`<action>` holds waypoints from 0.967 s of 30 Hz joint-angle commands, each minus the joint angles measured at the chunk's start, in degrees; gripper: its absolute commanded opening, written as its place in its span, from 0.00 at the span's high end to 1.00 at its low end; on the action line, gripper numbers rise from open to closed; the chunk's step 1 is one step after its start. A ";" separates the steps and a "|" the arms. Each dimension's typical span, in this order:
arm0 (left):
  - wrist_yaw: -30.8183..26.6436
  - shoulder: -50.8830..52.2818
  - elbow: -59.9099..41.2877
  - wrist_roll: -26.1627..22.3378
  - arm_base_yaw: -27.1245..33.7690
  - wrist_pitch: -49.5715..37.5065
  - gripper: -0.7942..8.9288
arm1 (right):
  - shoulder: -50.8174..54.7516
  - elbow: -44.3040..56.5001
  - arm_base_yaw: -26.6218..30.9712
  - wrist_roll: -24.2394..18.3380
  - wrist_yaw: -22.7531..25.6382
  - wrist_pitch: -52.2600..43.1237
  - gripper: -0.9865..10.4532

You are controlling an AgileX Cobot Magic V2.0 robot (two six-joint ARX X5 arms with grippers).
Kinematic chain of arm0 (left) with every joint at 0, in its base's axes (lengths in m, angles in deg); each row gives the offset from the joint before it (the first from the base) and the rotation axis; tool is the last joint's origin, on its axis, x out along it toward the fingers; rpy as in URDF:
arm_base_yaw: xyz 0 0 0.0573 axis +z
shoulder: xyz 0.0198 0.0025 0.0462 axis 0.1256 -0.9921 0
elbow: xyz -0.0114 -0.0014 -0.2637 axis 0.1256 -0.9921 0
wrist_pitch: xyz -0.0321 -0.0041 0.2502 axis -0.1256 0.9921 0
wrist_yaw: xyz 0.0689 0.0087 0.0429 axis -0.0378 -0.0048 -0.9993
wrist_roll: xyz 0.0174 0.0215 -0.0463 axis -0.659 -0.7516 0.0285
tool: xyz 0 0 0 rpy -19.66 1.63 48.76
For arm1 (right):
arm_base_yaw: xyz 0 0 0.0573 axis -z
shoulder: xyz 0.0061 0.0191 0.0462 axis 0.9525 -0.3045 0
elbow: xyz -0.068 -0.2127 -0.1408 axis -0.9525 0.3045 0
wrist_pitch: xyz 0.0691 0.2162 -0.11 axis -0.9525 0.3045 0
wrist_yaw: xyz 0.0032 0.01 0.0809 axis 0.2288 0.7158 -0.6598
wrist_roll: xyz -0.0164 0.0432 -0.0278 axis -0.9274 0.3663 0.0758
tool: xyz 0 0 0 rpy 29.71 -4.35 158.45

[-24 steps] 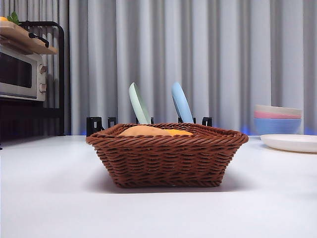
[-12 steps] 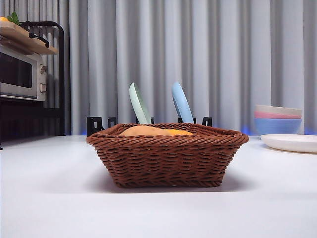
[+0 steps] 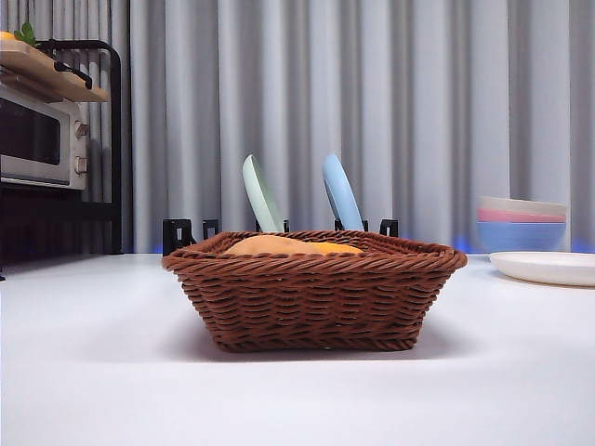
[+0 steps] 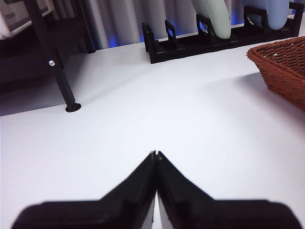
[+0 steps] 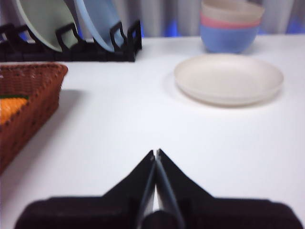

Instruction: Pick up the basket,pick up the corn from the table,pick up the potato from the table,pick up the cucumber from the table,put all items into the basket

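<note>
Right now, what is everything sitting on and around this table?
basket: one, brown wicker, table centre
potato: one, tan, in basket
corn: one, orange, in basket beside potato
cucumber: hidden, cannot tell
rack: one, black, behind basket
upright plates: two, green and blue, in rack
flat plate: one, cream, right side
bowls: stacked, beige, pink, blue, behind flat plate
microwave: one, silver, far left
left gripper: black, shut, empty
right gripper: black, shut, empty

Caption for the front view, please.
Wicker basket on a white table, potato and corn showing above its rim; no arm in view.
</note>
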 commanded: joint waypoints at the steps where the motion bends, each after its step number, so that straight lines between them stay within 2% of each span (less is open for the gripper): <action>1: 0.09 0.17 -0.57 0.15 0.15 0.44 0.92 | 0.50 0.59 0.09 -1.05 0.02 0.48 0.91; 5: 0.11 0.17 -0.57 0.15 0.15 0.46 0.92 | 0.50 0.59 0.07 4.15 -0.11 0.52 0.91; 29: 0.09 0.17 -0.57 0.15 0.15 0.46 0.92 | 0.17 0.57 0.07 4.28 0.13 0.50 0.91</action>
